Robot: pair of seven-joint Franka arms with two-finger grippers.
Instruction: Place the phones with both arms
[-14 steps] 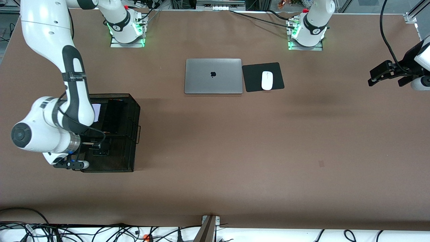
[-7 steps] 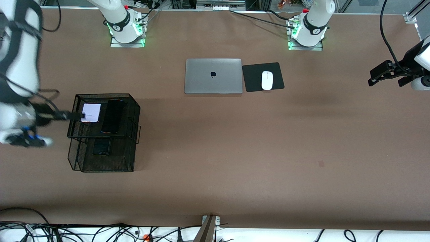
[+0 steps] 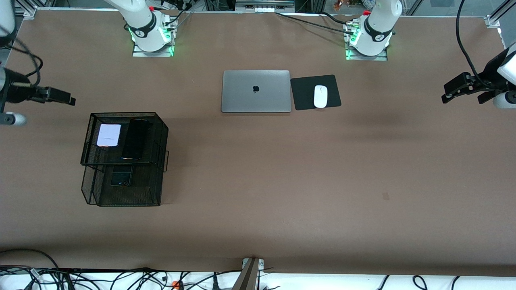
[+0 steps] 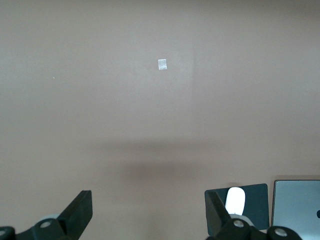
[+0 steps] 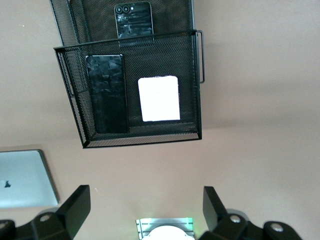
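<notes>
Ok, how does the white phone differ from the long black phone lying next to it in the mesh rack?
The white phone is short and squarish; the long black phone is a longer slab. The white one is pale and plain; the black one is dark and glossy. The white one lies toward the right arm's end of the table, the black one beside it. Both lie flat on the upper tier of the mesh rack, untouched by either end effector.

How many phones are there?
3. The white phone and the long black phone lie side by side on the top shelf of the wire rack. The small black phone lies on the lower shelf. None seems hidden.
</notes>
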